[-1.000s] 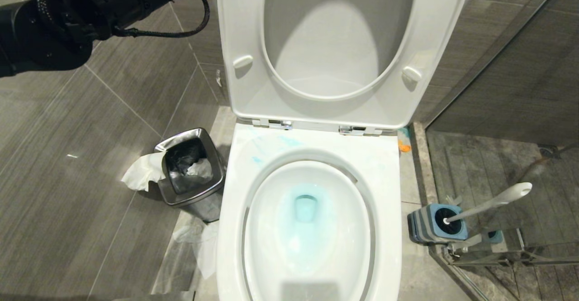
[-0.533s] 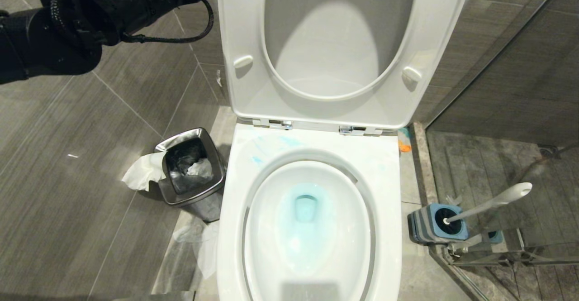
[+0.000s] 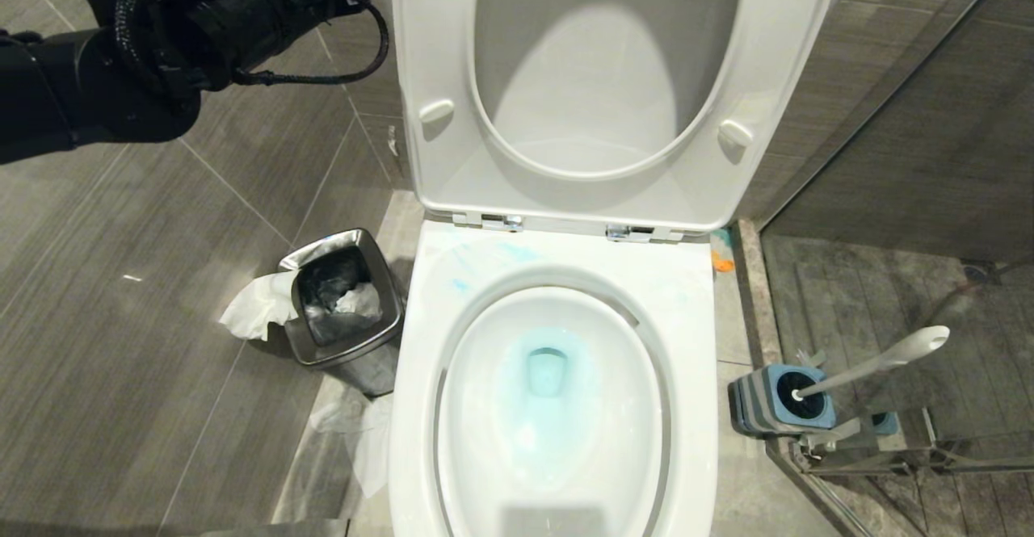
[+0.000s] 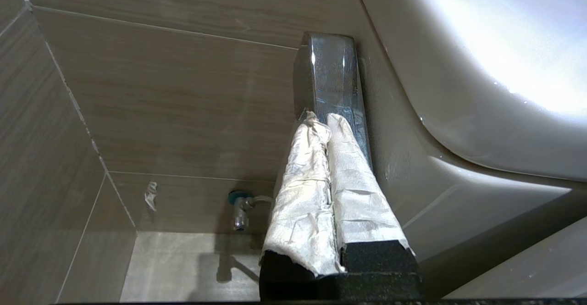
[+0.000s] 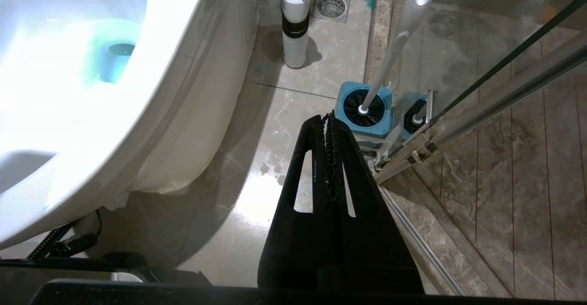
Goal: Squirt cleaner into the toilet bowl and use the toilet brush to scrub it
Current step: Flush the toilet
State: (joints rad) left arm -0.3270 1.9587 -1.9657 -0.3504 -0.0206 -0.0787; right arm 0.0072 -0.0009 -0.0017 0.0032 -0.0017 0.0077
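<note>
Left gripper (image 4: pixel 326 120), fingers pressed together and empty, edges closer to the chrome flush lever (image 4: pixel 331 78) just ahead; toilet brush (image 3: pixel 868 370) sits back in its holder, so flushing looks next.

The toilet bowl (image 3: pixel 557 440) sits at the centre, its seat and lid (image 3: pixel 606 85) raised upright behind it. The cleaner (image 3: pixel 545 375) lies in the water at the drain, with smears on the rim behind the bowl. Left of the toilet a bin (image 3: pixel 343 311) stands on the floor, tissue (image 3: pixel 254 307) beside it. To the right, the toilet brush (image 3: pixel 876 367) stands tilted in its holder (image 3: pixel 779 400), just beside a glass partition (image 3: pixel 913 456). A bottle (image 5: pixel 294 20) stands on the floor behind the holder.
</note>
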